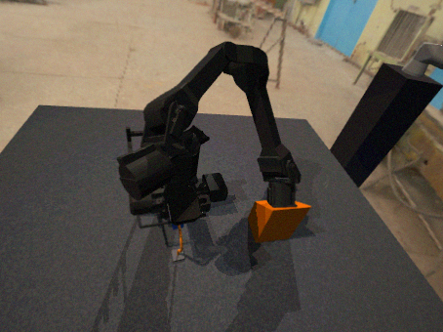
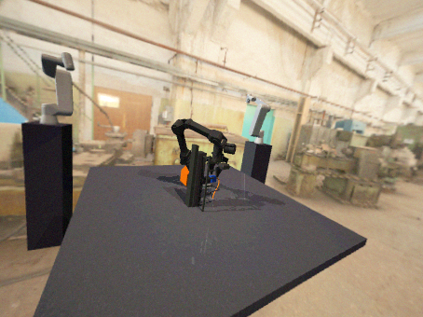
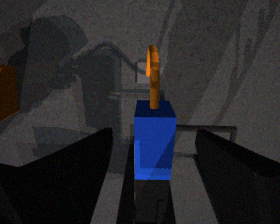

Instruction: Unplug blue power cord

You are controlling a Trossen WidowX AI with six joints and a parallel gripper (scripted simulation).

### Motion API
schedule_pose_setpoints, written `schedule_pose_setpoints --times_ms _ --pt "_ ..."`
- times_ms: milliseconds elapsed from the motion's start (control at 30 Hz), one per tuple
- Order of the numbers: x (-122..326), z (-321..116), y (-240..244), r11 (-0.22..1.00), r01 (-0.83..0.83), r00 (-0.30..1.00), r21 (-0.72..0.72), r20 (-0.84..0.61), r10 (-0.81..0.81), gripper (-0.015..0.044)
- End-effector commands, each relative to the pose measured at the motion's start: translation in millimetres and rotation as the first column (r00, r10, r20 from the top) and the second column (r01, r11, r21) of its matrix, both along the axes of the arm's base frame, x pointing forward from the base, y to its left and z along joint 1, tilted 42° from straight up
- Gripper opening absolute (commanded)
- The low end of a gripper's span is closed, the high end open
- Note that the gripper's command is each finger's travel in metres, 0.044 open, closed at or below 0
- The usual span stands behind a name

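The blue plug (image 3: 154,142) (image 2: 212,179) stands between my open fingers, with a gap on each side in the wrist view. Only a bit of it shows in the top view, under my hand. The orange cord (image 3: 154,87) (image 1: 181,237) (image 2: 216,189) runs from the plug down to a small grey plate (image 1: 178,256) on the table. My gripper (image 3: 154,136) is open around the plug, not pressing on either side. A dark part (image 3: 151,200) shows beyond the plug's lower end. The arm hides most of the strip, and I cannot tell whether the plug is still seated.
The orange block (image 1: 280,223) (image 2: 184,175) is at the arm's base. A thin dark frame (image 3: 207,128) stands close to the fingers. A tall black post (image 2: 192,183) rises beside the hand. Dark pedestals (image 1: 385,118) (image 2: 48,183) stand off the table.
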State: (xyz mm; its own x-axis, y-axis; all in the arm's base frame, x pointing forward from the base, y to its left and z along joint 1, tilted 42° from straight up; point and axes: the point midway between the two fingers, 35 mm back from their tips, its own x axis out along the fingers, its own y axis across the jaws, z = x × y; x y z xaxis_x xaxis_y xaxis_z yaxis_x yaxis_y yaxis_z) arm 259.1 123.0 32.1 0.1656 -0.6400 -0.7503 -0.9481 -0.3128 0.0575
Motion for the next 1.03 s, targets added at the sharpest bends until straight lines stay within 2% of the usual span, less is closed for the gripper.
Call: schedule_pose_setpoints --times_ms 0,133,300,1000 --pt "0.4 0.5 -0.9 1.0 -0.003 1.0 -0.004 -0.001 0.003 0.0341" --pt "-5.3 -10.8 18.8 1.0 -0.003 1.0 -0.001 -0.002 0.003 0.044" --pt "-18.3 -30.1 49.2 1.0 -0.003 1.0 0.0 -0.002 0.003 0.044" --pt "-18.3 -30.1 49.2 1.0 -0.003 1.0 0.0 -0.002 0.003 0.044"
